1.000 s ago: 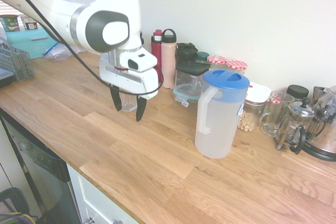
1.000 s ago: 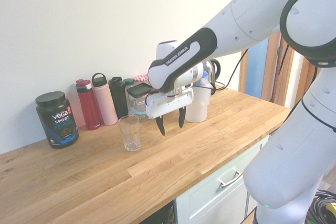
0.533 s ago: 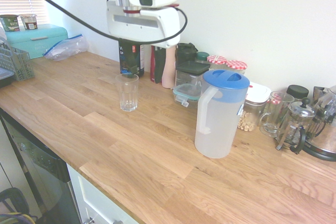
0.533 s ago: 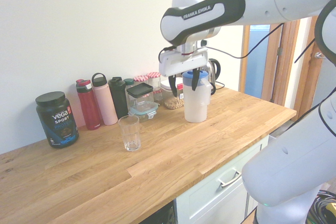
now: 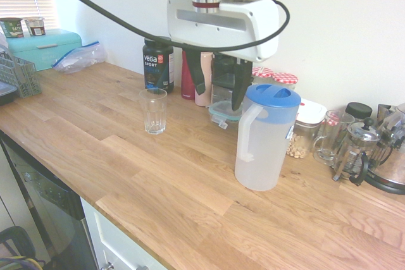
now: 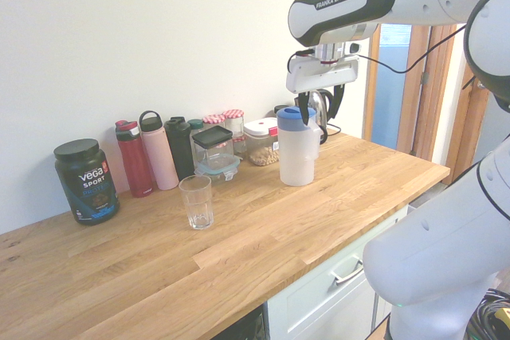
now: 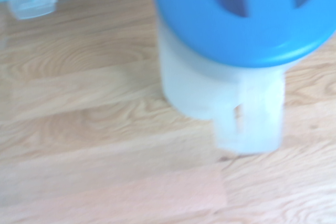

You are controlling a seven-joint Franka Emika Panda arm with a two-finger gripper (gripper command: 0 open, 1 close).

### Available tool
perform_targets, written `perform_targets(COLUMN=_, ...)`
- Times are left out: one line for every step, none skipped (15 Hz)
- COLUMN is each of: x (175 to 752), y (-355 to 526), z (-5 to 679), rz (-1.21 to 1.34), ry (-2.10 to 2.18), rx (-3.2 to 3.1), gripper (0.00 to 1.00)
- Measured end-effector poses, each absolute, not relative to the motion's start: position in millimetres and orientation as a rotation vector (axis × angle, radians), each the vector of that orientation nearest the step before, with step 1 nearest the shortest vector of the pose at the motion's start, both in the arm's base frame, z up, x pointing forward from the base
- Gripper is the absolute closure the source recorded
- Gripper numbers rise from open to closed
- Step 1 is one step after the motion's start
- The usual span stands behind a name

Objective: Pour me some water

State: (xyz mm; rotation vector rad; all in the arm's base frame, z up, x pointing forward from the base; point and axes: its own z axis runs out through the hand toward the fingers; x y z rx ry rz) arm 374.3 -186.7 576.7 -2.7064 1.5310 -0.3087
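Kitchen worktop of pale oak runs below your gripper (image 5: pixel 219 86), whose jaws hang wide and empty just above the pitcher (image 5: pixel 262 150). Expect it heavy and sloshy with water; its frosted plastic wall looks slippery. Take the looped handle (image 5: pixel 245 132), facing the worktop's front edge; the drinking glass (image 5: pixel 154 110) stands well apart.

Open worktop (image 5: pixel 158 181) before pitcher (image 5: pixel 262 140); jars (image 5: pixel 273 79) and French press (image 5: pixel 355 150) seemingly crowding behind.
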Motion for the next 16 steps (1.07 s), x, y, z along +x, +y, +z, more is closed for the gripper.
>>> perform_targets(x=380, y=-193, z=569, rz=-0.312, ry=1.526, rx=-2.71, gripper=0.0)
perform_targets(x=388, y=-199, z=560, rz=-0.315, ry=1.515, rx=-2.718, gripper=0.0)
perform_targets(x=396, y=-204, z=550, rz=-0.32, ry=1.498, rx=-2.73, gripper=0.0)
perform_targets(x=403, y=-208, z=541, rz=-0.324, ry=1.484, rx=-2.74, gripper=0.0)
perform_targets(x=410, y=-210, z=533, rz=-0.322, ry=1.472, rx=-2.749, gripper=0.0)
perform_targets(x=416, y=-213, z=528, rz=-0.318, ry=1.462, rx=-2.759, gripper=0.0)
perform_targets(x=420, y=-214, z=525, rz=-0.316, ry=1.453, rx=-2.766, gripper=1.0)
perform_targets(x=424, y=-216, z=523, rz=-0.324, ry=1.44, rx=-2.775, gripper=1.0)
perform_targets(x=429, y=-218, z=523, rz=-0.338, ry=1.418, rx=-2.788, gripper=1.0)
perform_targets(x=433, y=-219, z=522, rz=-0.345, ry=1.396, rx=-2.802, gripper=1.0)
perform_targets(x=437, y=-220, z=520, rz=-0.343, ry=1.383, rx=-2.812, gripper=1.0)
perform_targets(x=440, y=-221, z=519, rz=-0.338, ry=1.377, rx=-2.817, gripper=1.0)
perform_targets(x=443, y=-221, z=518, rz=-0.336, ry=1.37, rx=-2.822, gripper=1.0)
perform_targets(x=444, y=-221, z=518, rz=-0.336, ry=1.361, rx=-2.827, gripper=1.0)
perform_targets(x=446, y=-221, z=518, rz=-0.335, ry=1.354, rx=-2.831, gripper=1.0)
perform_targets(x=447, y=-220, z=517, rz=-0.331, ry=1.349, rx=-2.834, gripper=1.0)
